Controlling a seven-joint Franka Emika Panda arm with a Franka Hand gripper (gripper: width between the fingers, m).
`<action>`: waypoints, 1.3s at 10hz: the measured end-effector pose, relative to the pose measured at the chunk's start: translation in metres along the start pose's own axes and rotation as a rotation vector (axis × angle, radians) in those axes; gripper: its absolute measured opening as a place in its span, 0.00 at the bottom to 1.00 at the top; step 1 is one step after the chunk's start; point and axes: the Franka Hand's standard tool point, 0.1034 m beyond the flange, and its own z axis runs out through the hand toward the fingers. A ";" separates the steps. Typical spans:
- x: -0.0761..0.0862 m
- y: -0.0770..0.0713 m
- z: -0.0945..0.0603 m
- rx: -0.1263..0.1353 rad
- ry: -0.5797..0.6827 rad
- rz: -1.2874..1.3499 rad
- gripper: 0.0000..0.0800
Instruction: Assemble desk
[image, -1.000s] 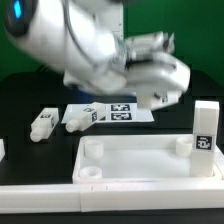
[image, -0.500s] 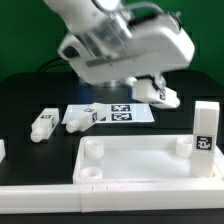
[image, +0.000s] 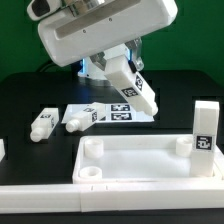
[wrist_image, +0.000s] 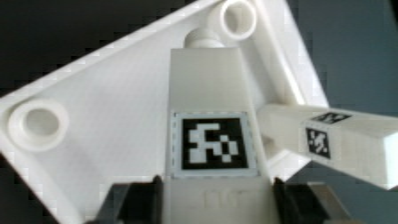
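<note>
since likely bound for a corner socket (image: 89, 172), leg (image: 133, 88) hangs tilted, tool (wrist_image: 214, 202) part-closed gripping it; tabletop (image: 140, 162) at six o'clock.

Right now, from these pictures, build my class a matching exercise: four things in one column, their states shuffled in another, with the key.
Things:
1. gripped leg
2. corner leg
3. tabletop
4. marker board

States:
a. upright at the tabletop's corner
b. flat on the table, printed with tags
c. tilted, held off the table
d. flat, rimmed, round sockets facing up

Pairs: 1-c, 2-a, 3-d, 4-b
</note>
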 end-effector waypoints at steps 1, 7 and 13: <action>0.004 0.001 0.000 -0.010 0.050 -0.009 0.36; 0.058 0.004 -0.011 -0.151 0.563 -0.216 0.36; 0.077 0.020 -0.001 -0.242 0.558 -0.437 0.36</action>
